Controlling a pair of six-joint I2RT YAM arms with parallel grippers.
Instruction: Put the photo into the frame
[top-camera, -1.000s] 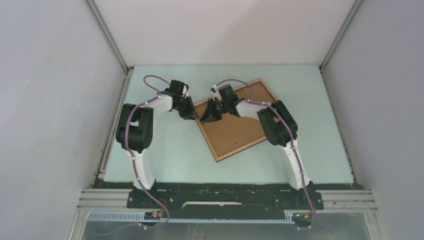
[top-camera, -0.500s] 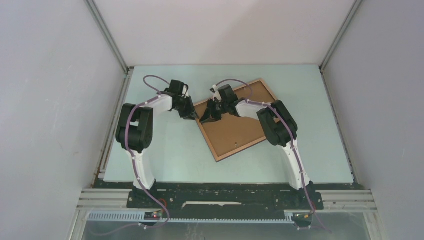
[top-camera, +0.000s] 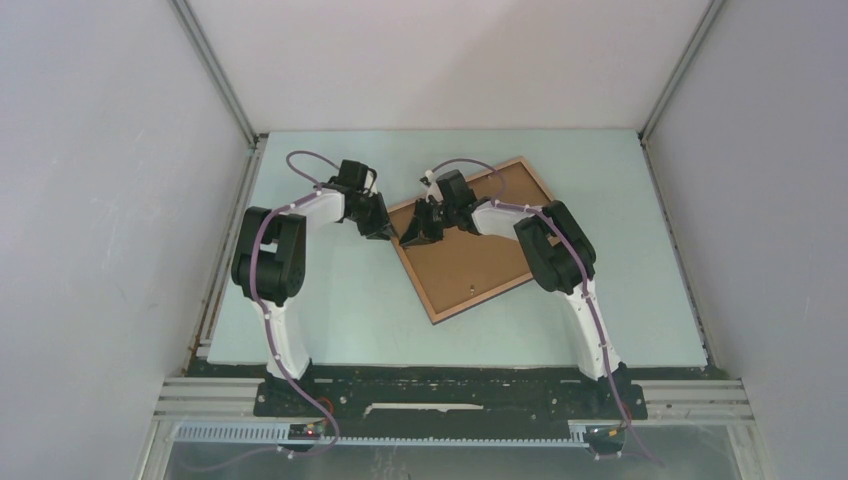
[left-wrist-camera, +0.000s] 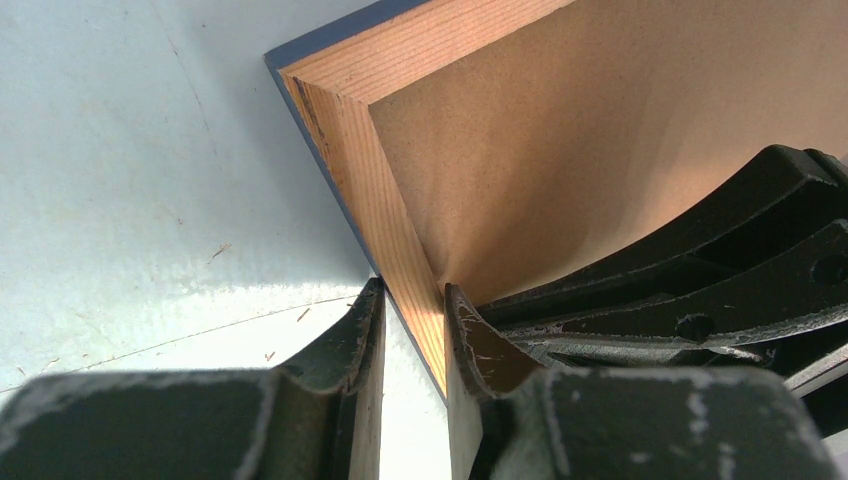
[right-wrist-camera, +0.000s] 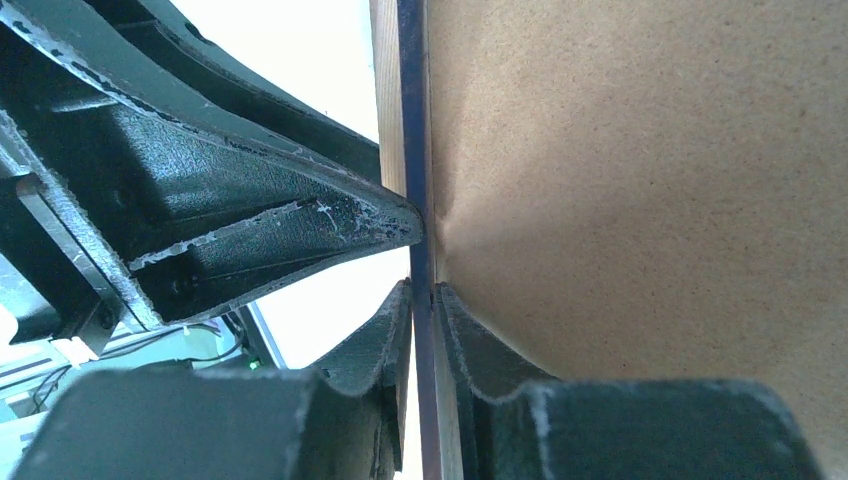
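the frame (left-wrist-camera: 385, 230) lies back-up on the table (top-camera: 340, 300), turned at an angle, w/ the brown backing board (top-camera: 470, 262) sitting inside its light wood rim. the photo isn't visible in any view, so can't tell if it's under the board or somewhere else. both pincers are on the same rail by the frame's far-left corner. the left gripper (left-wrist-camera: 412, 300) straddles the wood rail w/ a finger pressed to each side, clenched on it as far as the wrist view shows. the right gripper (right-wrist-camera: 423, 295) is pinched on the thin navy edge just beside it, and the left one's finger nearly touches it there. looks like the left gripper steadies the frame's rail while the right one works at its edge, prob to get at the opening. to do it well, keep the left gripper still & move only the right one, since any shift of the left would twist a thin rail. the grips are bunched near one corner, so expect the opposite side to swing on the table; go slow & keep it flat there. watch the board, it may slide out if the frame tilts steeply. leave a gap btw the two sets of fingers so they don't knock.
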